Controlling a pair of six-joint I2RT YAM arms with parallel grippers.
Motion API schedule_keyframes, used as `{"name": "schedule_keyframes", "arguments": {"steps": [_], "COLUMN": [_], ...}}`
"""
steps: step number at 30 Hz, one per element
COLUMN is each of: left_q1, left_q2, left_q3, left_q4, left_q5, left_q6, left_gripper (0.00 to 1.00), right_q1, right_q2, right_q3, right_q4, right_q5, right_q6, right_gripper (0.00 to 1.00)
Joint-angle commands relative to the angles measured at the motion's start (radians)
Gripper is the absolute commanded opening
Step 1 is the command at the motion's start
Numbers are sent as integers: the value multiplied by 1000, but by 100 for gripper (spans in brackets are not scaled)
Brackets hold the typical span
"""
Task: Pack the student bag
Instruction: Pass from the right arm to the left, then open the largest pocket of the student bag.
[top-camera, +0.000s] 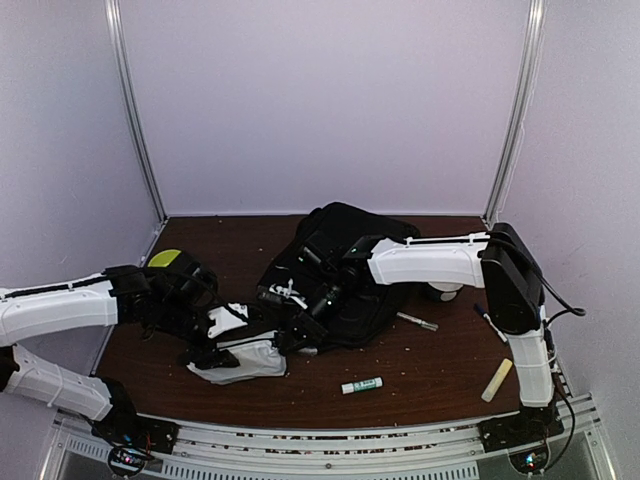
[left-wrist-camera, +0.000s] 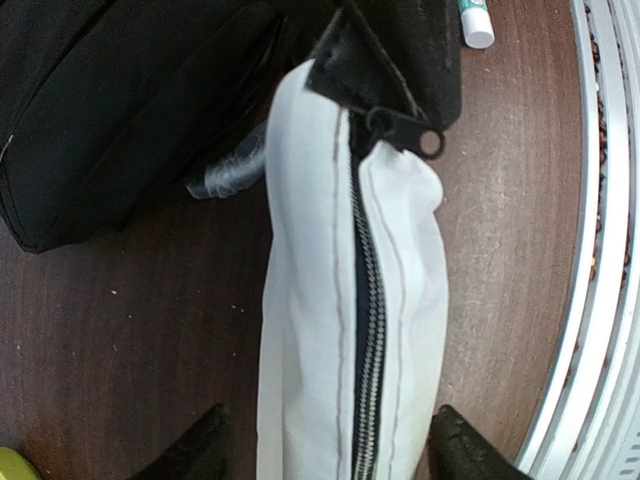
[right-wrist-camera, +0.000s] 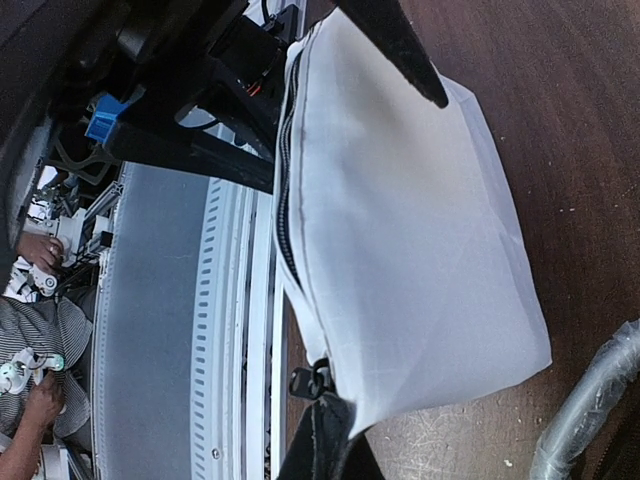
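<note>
Jaws of our right gripper (right-wrist-camera: 320, 445) pinch the white pouch (left-wrist-camera: 310, 300). Our left gripper (left-wrist-camera: 330, 445) straddles it, spread, seven o'clock of the student bag (top-camera: 345, 260).

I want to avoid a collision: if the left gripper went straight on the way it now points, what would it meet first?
Most likely the white pouch. It lies lengthwise between the left gripper's open fingers, so its near end would come first. How deep it sits there is unclear.

Dark brown worktop (top-camera: 420, 365) carrying a black student bag (top-camera: 345, 275) slumping at its middle, a white zipped pouch (top-camera: 245, 357) sitting just beside it toward the front, a white-and-green tube (top-camera: 361, 385), a cream stick (top-camera: 497, 380) and a silver pen (top-camera: 417, 322) lying to the right, pale crumbs speckling the surface.
</note>
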Motion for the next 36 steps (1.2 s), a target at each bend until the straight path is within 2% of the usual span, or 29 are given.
{"name": "schedule_keyframes", "arguments": {"steps": [1, 7, 10, 12, 15, 19, 24, 28, 33, 36], "left_q1": [-12, -24, -25, -26, -26, -25, -17, 58, 208, 259], "left_q2": [47, 115, 117, 107, 97, 78, 50, 32, 12, -16], "left_q3": [-1, 34, 45, 60, 90, 143, 201, 244, 271, 261], "left_q4": [91, 81, 75, 60, 27, -35, -110, -159, -151, -118], "left_q5": [15, 63, 74, 74, 82, 61, -53, -100, -84, -71], "left_q6": [13, 1, 0, -2, -6, -35, -120, -223, -375, -423], "left_gripper": [61, 39, 23, 18, 9, 3, 0, 0, 0, 0], "right_q1": [-1, -18, -32, -42, -61, -101, -143, -133, -75, -22], "right_q2": [6, -17, -29, -34, -58, -139, -220, -284, -274, -240], "right_q3": [-6, -13, -18, -17, -9, -20, -6, -101, -137, -128], "right_q4": [26, 26, 27, 18, -36, -108, -215, -123, -77, -51], "right_q5": [-18, -9, -4, 2, 15, 72, 314, 563, 723, 845], "right_q6": [1, -8, -10, -20, -68, -155, -277, -298, -332, -342], "right_gripper": [0, 0, 0, 7, 25, 39, 46, 51, 58, 59]}}
